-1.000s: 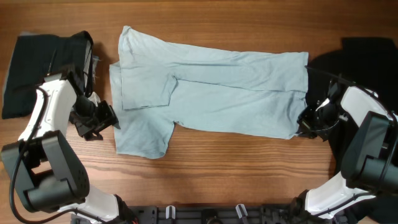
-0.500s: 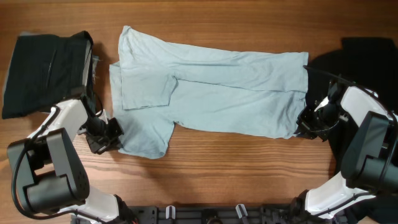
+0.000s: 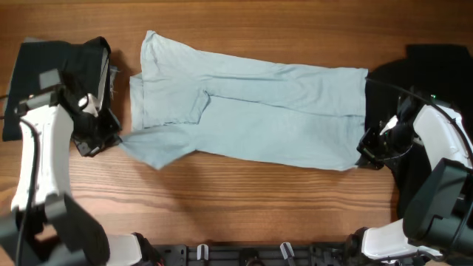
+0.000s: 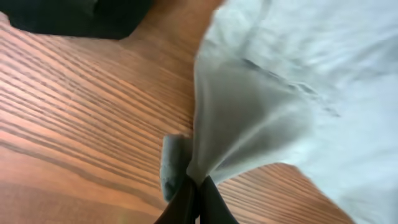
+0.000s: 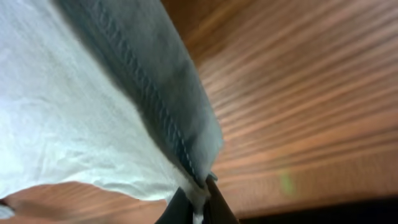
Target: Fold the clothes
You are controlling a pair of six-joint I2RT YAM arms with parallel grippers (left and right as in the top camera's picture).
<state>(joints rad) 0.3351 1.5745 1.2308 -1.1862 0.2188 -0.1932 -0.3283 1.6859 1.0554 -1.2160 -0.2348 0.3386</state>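
Overhead, the wooden bench (image 3: 244,199) carries a pale aqua-blue T-shirt (image 3: 259,111) spread across its middle. A black shirt (image 3: 44,74) lies by the bench's left edge and another black garment (image 3: 436,66) lies by its right edge. The left end effector (image 3: 112,140) is clamped tight on the T-shirt's lower left corner, which is drawn to a point. The right end effector (image 3: 362,157) pinches the lower right hem corner, its fingers closed on the fabric
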